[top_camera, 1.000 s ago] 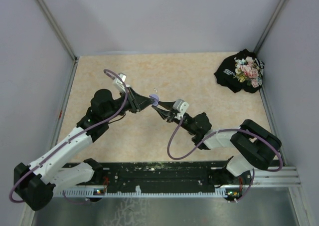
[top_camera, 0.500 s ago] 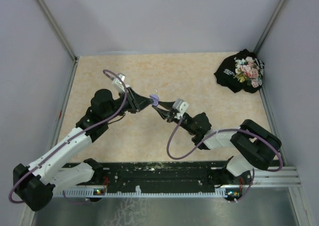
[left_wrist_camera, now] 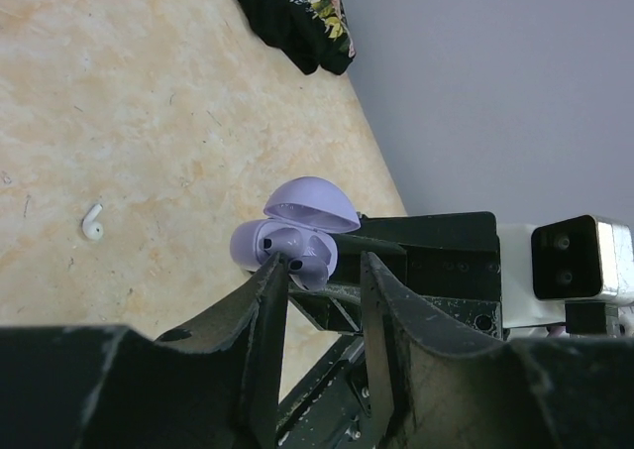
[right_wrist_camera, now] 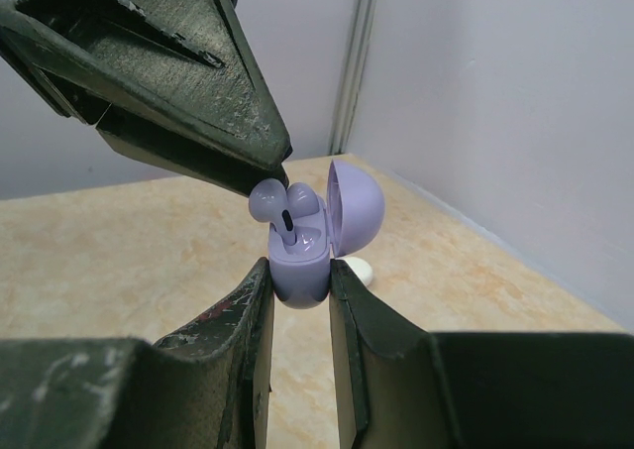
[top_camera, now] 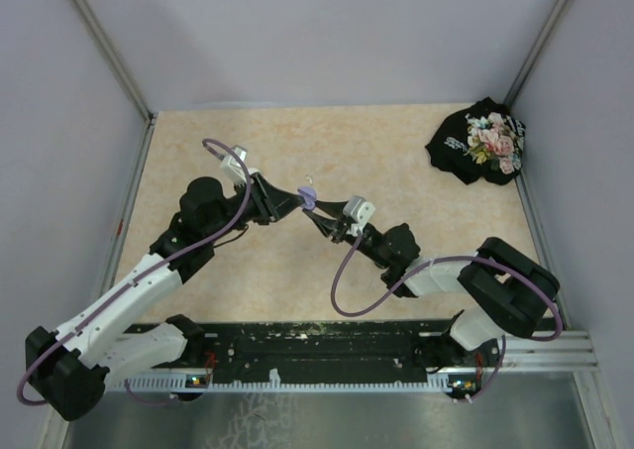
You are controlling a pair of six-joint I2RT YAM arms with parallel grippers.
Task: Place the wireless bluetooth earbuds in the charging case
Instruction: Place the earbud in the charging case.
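Centre frame, the lavender charging case [right_wrist_camera: 297, 263] is clamped, lid open, in the right gripper [right_wrist_camera: 297, 280], purple earbuds [right_wrist_camera: 267, 203] seated inside. The left gripper [left_wrist_camera: 322, 266] is narrowly parted at its rim. A white earbud [left_wrist_camera: 92, 221] is spotted mid-left on the table [left_wrist_camera: 149, 122].

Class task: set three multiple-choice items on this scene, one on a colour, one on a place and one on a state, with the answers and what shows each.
1. The charging case in the right gripper is: A black; B purple; C white.
2. The white earbud lies: A on the table; B in the case; C in that gripper.
3. The case's lid is: A shut; B missing; C open.

Answers:
1 B: both wrist views show it purple.
2 A: it lies alone on the bare tabletop.
3 C: the lid stands tipped back and the purple earbuds inside show.
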